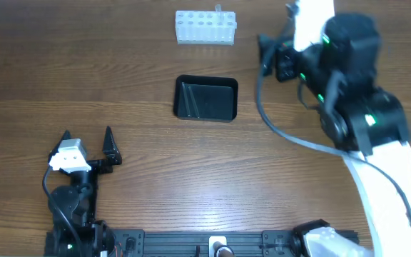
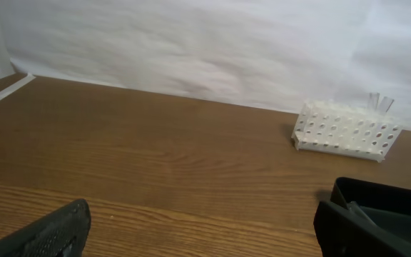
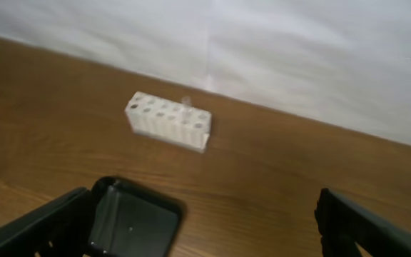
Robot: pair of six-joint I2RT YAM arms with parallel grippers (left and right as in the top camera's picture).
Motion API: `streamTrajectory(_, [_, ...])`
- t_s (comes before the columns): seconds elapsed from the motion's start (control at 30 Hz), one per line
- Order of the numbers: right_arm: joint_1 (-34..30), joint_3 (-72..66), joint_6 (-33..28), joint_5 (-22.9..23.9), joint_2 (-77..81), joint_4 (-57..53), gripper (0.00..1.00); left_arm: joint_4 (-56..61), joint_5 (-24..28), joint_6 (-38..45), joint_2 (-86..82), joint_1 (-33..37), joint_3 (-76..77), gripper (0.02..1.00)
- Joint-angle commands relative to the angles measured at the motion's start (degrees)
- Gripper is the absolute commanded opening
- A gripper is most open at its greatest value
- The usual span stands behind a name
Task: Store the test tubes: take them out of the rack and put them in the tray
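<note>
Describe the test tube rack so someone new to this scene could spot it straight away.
Start at the brown wooden table and look to its far edge, away from the arms' bases. There, just beyond the black tray, stands the rack. Unlike the dark, shallow tray, it is a white block dotted with rows of holes, with a clear tube sticking up at one end.

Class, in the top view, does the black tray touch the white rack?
No, a strip of bare table lies between the tray and the rack.
</note>
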Motion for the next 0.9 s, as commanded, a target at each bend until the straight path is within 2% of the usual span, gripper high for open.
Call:
streamTrajectory(0.03, [1.9, 4.0, 0.6, 0.1, 7.1, 1.4, 0.853, -0.3, 0.8, 0.8, -0.1, 0.3, -0.2, 0.996])
streamTrajectory(0.1, [2.5, 4.7, 0.6, 1.3, 10.7, 4.5, 0.991, -0.3, 0.8, 0.8, -0.1, 0.3, -0.2, 0.996])
streamTrajectory(0.2, [3.9, 4.9, 0.9, 4.2, 15.6, 10.3, 0.991, -0.3, 0.8, 0.8, -0.1, 0.3, -0.2, 0.998])
streamTrajectory(0.4, [5.0, 4.9, 6.4, 8.4, 24.8, 19.8, 0.993, -0.3, 0.8, 0.8, -0.1, 0.3, -0.2, 0.998])
streamTrajectory(0.57, [5.7, 4.9, 8.7, 12.3, 31.6, 25.5, 0.993, -0.3, 0.8, 0.8, -0.1, 0.3, -0.2, 0.998])
streamTrajectory(0.73, [5.7, 6.4, 9.9, 16.9, 38.4, 29.2, 0.991, -0.3, 0.8, 0.8, -0.1, 0.3, -0.2, 0.998])
streamTrajectory(0.9, [5.8, 11.9, 9.8, 18.3, 45.7, 29.3, 0.991, -0.3, 0.8, 0.8, -0.1, 0.3, -0.2, 0.998])
